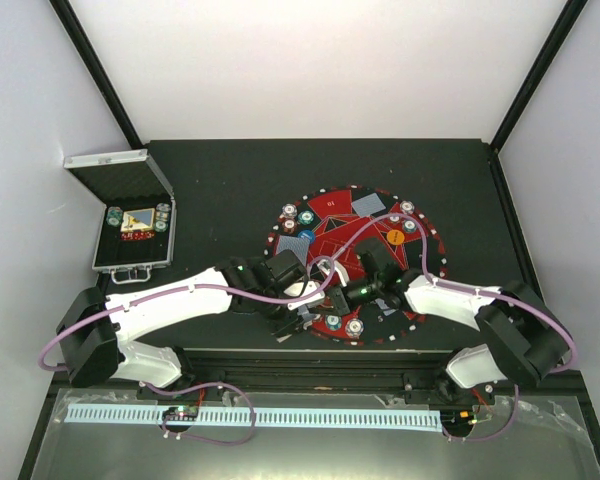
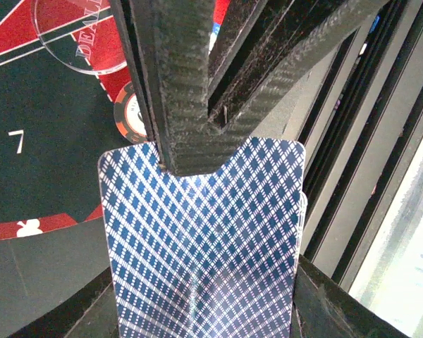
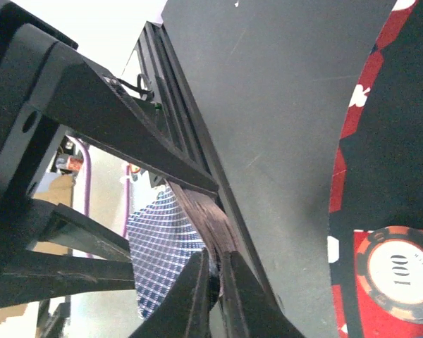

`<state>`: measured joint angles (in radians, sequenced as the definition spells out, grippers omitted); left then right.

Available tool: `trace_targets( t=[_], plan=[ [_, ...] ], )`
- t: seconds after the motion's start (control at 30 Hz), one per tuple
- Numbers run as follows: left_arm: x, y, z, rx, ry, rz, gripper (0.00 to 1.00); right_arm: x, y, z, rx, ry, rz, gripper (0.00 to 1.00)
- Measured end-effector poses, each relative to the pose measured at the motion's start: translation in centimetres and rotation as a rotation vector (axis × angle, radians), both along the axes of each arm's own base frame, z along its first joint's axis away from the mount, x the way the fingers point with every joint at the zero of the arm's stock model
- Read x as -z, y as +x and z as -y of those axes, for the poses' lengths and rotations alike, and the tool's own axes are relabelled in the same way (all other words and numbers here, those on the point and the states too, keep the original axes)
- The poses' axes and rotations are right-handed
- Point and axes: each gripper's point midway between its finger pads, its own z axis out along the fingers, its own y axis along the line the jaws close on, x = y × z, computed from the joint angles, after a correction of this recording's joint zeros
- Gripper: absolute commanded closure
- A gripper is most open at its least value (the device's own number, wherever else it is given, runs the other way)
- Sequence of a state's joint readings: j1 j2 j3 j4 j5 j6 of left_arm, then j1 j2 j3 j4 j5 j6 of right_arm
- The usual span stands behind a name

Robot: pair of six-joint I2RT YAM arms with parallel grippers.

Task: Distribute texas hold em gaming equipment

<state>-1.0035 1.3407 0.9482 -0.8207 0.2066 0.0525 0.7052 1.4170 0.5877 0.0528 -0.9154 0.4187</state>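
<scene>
My left gripper (image 1: pixel 292 305) (image 2: pixel 204 310) is shut on a deck of blue-backed playing cards (image 2: pixel 197 239) (image 1: pixel 305 292), held above the near rim of the round mat (image 1: pixel 330 205). From the other side, my right gripper (image 1: pixel 325 297) (image 3: pixel 215 271) (image 2: pixel 190 151) is shut on the far edge of the top card (image 3: pixel 158 239), with the deck's edge (image 3: pixel 204 211) just above its tips. Chip stacks (image 1: pixel 290 212) (image 1: pixel 354 326) ring the mat. A red chip (image 2: pixel 130 116) and a "100" chip (image 3: pixel 398 271) lie close by. An orange button (image 1: pixel 395 237) and a blue button (image 1: pixel 305 237) sit on the mat.
An open silver case (image 1: pixel 130 215) with chips in black foam stands at the table's left. Dealt cards (image 1: pixel 368 203) lie face down on the mat. A clear dealer disc (image 2: pixel 77 42) lies near the red chip. The table's metal front rail (image 3: pixel 190 134) runs along its near edge.
</scene>
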Motion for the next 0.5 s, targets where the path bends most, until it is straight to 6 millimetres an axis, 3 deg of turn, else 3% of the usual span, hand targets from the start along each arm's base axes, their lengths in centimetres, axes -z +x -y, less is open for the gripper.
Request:
trace_targets(
  t=[0.1,0.5],
  plan=[
    [0.0,0.0,0.0,0.0,0.0,0.0,0.49,-0.3,-0.2,0.0,-0.008,0.011,-0.002,0.99],
    [-0.1,0.1,0.2,0.0,-0.007,0.005,0.49,-2.0,-0.1,0.6,0.001,0.04,0.017,0.99]
  ],
)
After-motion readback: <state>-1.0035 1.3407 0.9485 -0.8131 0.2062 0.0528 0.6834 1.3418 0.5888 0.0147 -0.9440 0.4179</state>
